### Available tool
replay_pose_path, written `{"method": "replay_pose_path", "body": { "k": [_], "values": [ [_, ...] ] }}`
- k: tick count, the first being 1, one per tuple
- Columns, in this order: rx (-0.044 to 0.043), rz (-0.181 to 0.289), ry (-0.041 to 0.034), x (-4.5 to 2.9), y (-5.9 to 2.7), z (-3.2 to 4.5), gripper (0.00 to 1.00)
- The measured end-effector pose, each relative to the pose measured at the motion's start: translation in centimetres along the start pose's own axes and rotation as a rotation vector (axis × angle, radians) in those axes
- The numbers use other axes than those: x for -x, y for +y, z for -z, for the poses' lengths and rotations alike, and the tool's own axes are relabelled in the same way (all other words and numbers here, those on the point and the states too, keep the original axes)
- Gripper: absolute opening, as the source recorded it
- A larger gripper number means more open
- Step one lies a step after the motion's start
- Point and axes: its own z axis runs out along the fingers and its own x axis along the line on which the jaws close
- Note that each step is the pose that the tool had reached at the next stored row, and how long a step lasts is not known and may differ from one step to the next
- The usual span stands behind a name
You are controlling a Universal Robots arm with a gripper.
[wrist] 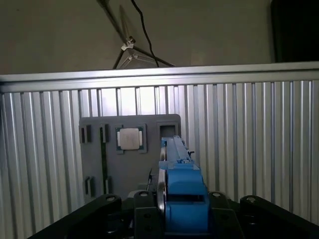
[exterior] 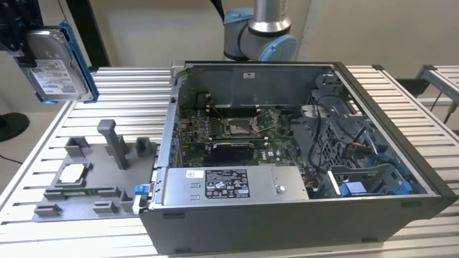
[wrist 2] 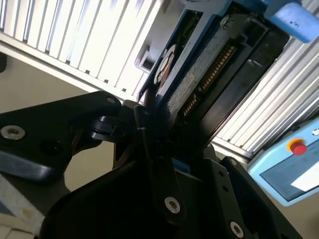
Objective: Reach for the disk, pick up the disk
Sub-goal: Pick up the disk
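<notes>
The disk [exterior: 56, 67], a silver hard drive with a white label and a blue bracket along its edge, hangs upright in the air above the table's far corner at the exterior view's left. My black gripper [exterior: 21, 40] is shut on it from above. The first wrist view looks along the disk [wrist: 180, 186] edge-on, blue bracket outward, with my gripper [wrist: 182, 221] clamping it from both sides. In the second wrist view the disk's [wrist 2: 199, 74] underside and connector row rise from my gripper [wrist 2: 167, 132].
A grey fixture plate [exterior: 86, 185] with upright posts lies on the slatted table [exterior: 122, 91] below the disk, with a small square chip [exterior: 72, 173] on it. An open computer case [exterior: 430, 183] takes up the exterior view's right. The arm's base [exterior: 258, 32] stands behind it.
</notes>
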Motion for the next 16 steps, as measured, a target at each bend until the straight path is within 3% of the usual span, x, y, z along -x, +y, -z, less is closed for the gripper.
{"method": "replay_pose_path", "body": {
  "k": [10,16],
  "values": [
    [-0.0001,0.000,-0.0001,0.05,0.05,4.48,0.00],
    [0.0001,0.000,0.0000,0.08,0.06,6.16,0.00]
  ]
}}
